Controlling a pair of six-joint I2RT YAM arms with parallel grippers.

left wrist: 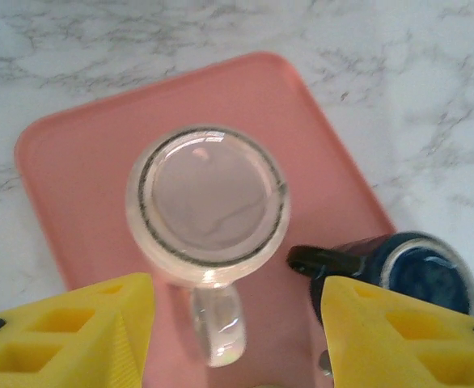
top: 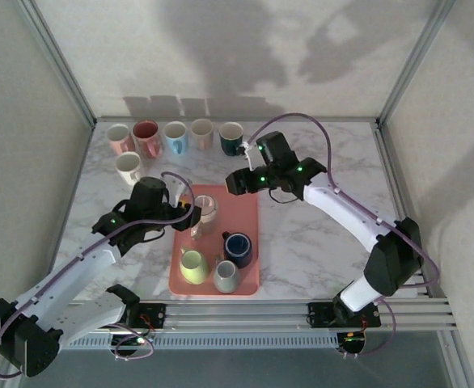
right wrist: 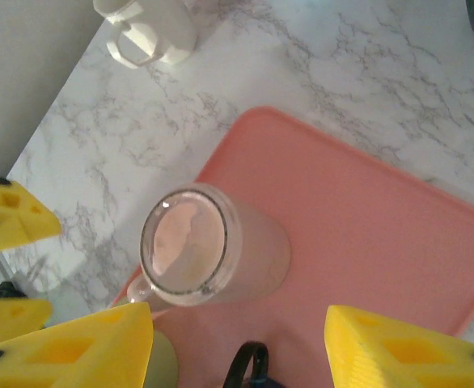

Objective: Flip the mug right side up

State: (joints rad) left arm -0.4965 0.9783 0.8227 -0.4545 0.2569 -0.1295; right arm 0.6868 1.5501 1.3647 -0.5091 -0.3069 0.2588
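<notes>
Between the blocky yellow fingers (left wrist: 83, 335) of the left gripper (left wrist: 233, 331), the looped handle of a clear glass mug (left wrist: 209, 194) was seen, touched by neither finger. The jaws were held well apart and nothing was gripped. The mug, round and smooth-walled, was stood just ahead of those fingers on a smooth salmon-pink tray (left wrist: 67, 170) with rounded corners. Its flat, dark-ringed base was apparently turned upward.

Just beside that gripper's right finger, a glossy dark blue mug (left wrist: 419, 271) was stood open end up, and nothing could be made out in it. Four mugs in all were counted on the tray from above: the glass one, the blue one, a pale green mug (top: 192, 265) and a grey mug (top: 226, 276).

Beyond the left gripper, six more mugs were set on the white, grey-veined marbled table (top: 318, 234): a row of five mugs (top: 175, 136) in assorted colours, and one white mug (top: 129, 167) nearer the gripper.

Further right, the right gripper (right wrist: 237, 323) was held over the tray. Its yellow fingers were likewise spread with nothing between them, and the glass mug was standing just ahead of them, untouched.
</notes>
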